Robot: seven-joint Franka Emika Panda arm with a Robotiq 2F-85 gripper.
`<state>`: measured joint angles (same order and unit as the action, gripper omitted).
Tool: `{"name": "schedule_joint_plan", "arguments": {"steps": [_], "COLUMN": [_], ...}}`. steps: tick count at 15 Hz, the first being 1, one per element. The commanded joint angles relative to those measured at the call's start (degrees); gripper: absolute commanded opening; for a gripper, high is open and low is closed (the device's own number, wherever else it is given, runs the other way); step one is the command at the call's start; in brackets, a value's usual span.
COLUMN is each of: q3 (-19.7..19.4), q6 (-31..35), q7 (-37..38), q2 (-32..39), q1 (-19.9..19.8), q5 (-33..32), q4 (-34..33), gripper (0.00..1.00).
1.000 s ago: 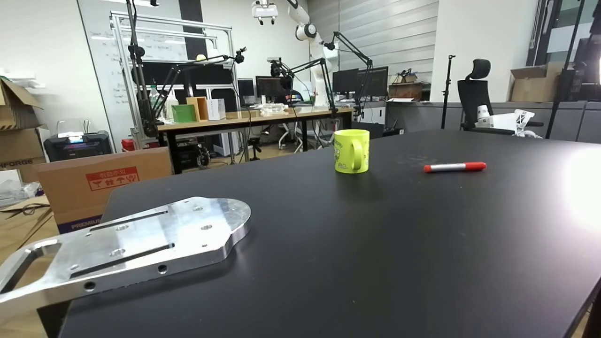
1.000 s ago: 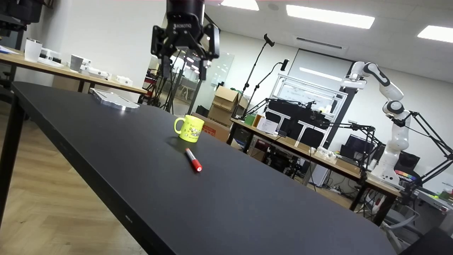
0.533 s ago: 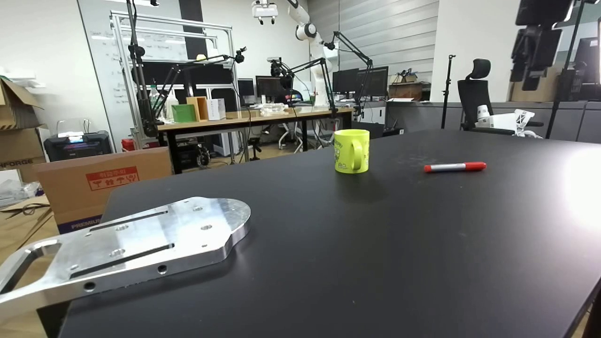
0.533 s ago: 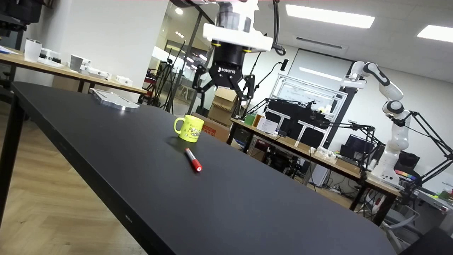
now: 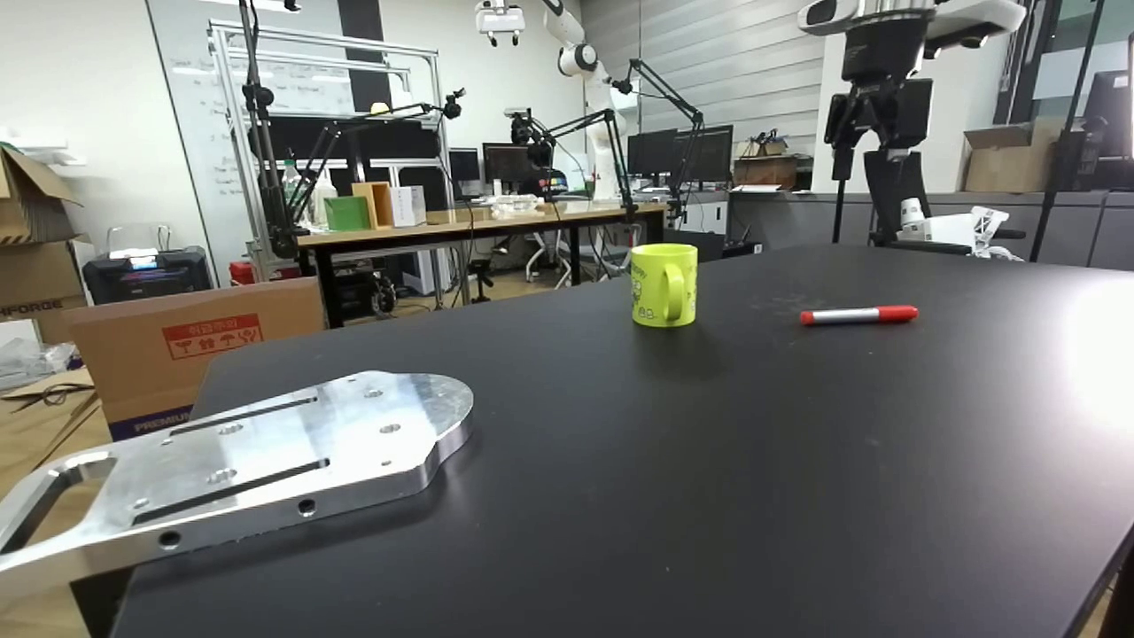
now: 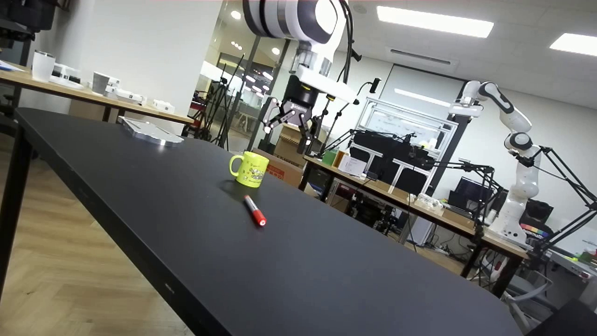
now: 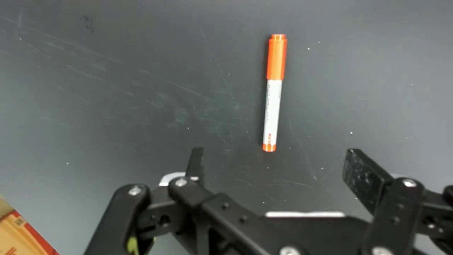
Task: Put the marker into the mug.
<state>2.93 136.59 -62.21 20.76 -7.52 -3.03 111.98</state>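
One red-and-white marker [image 7: 273,106] lies near an upright yellow-green mug [image 5: 656,288] on a black tabletop [image 5: 620,496]; a gripper [image 7: 276,161], jaws spread, hangs higher than the mug.

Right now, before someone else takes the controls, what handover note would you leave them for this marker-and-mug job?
Gripper: open, fingers spread, nothing held, raised above the black table.
Mug: upright on the table.
Marker: lying flat on the table, apart from the mug, cap pointing away from the fingers in the wrist view.
Done: nothing of the transfer; marker not grasped.
Left: probably lower the gripper over the marker, grip it, lift, and release it into the mug.
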Motion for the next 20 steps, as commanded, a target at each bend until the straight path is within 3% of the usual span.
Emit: {"name": "schedule_joint_plan", "arguments": {"steps": [1, 6, 9, 13, 20], "q3": [0.23, 0.32, -0.49, -0.29, 1.06], "q6": [-0.67, -1.25, 6.26, 10.55, 9.47], "q7": [-0.58, -1.76, 1.20, 2.84, 3.36], "q2": [0.79, 1.55, 2.73, 7.25, 15.29], "q1": [0.30, 0.18, 0.96, 1.25, 0.98], "q5": [0.10, 0.11, -1.06, -1.20, -0.76], "q4": [-1.03, -1.93, -0.43, -1.90, -6.93], "gripper": [1.00, 1.00, 1.00, 1.00, 1.00]}}
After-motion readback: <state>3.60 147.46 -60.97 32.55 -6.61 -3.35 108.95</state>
